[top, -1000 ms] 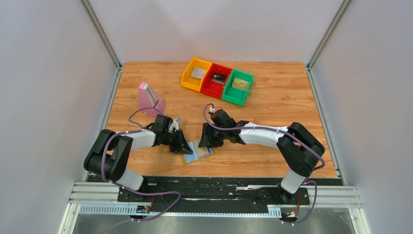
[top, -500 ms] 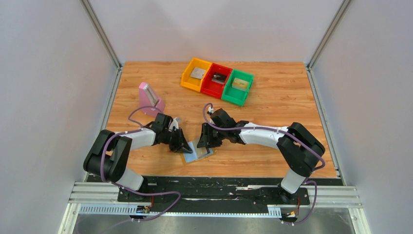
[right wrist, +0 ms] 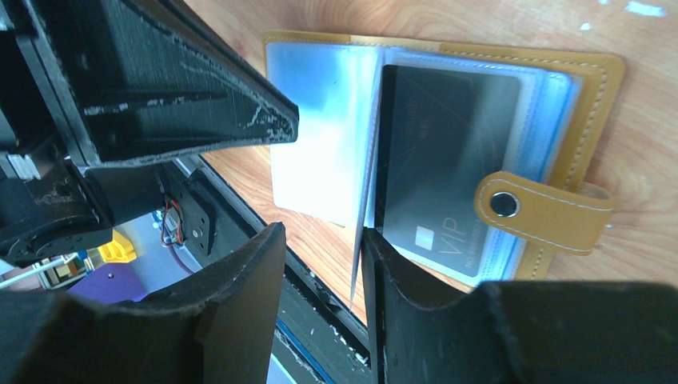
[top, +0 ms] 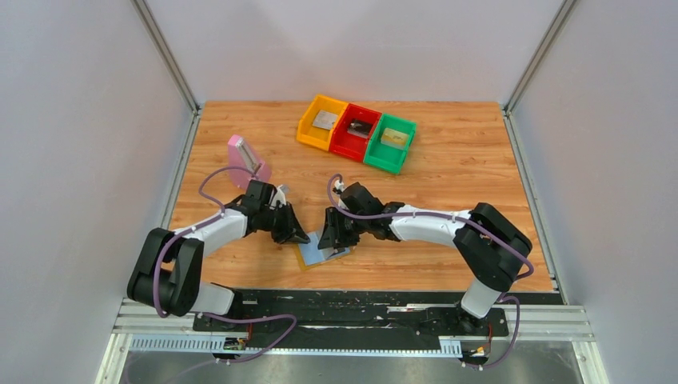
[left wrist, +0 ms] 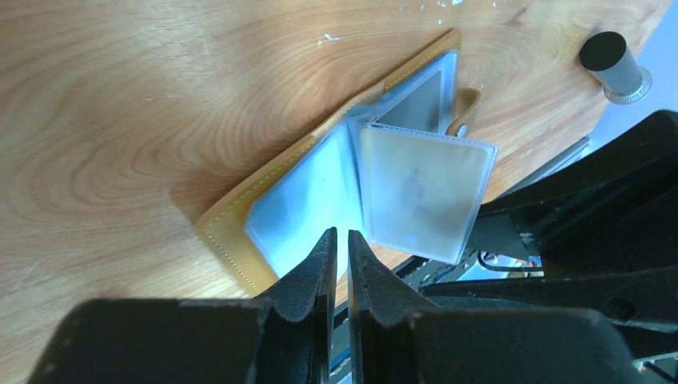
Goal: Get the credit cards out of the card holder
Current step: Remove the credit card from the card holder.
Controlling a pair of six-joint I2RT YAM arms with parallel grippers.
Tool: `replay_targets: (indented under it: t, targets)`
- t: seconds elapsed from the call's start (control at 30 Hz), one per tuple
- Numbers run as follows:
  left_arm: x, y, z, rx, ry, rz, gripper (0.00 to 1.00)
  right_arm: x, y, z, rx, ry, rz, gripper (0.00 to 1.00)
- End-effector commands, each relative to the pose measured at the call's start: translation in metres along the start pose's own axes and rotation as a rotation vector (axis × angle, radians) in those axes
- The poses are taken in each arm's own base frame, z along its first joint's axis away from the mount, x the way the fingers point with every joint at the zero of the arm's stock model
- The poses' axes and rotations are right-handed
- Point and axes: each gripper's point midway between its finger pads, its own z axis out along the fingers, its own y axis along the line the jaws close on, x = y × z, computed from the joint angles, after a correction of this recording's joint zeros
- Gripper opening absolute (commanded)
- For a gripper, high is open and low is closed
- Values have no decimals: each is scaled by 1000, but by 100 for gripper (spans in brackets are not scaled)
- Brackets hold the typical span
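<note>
The card holder [top: 320, 254] lies open near the table's front edge, mustard-tan outside and light blue inside [left wrist: 296, 200]. A clear sleeve [left wrist: 420, 192] stands up from its spine. A dark grey credit card [right wrist: 448, 152] marked VIP sits in the sleeves under the tan tab [right wrist: 544, 218]. My left gripper [top: 297, 234] is shut and empty, its tips [left wrist: 341, 234] just above the holder's left page. My right gripper [top: 329, 232] is open [right wrist: 322, 240]; the upright sleeve's edge [right wrist: 357, 264] stands between its fingers, close against the right one.
Yellow [top: 322, 122], red [top: 356, 130] and green [top: 391, 142] bins stand at the back, each with a card inside. A pink block [top: 246, 160] stands at the left. The table's front edge runs just past the holder.
My right gripper has slid a little left over the holder. My left arm has swung its elbow outward, and its gripper has shifted slightly back.
</note>
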Motion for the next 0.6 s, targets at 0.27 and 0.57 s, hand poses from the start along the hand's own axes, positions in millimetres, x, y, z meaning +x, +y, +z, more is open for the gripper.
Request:
replay_targets:
  t: [0.27, 0.57]
  targets:
    - [-14, -1, -15, -3, -53, 14, 17, -9, 44, -1, -132, -12, -48, 51]
    - [-26, -7, -35, -42, -134, 27, 19, -3, 46, 2, -154, 30, -86, 56]
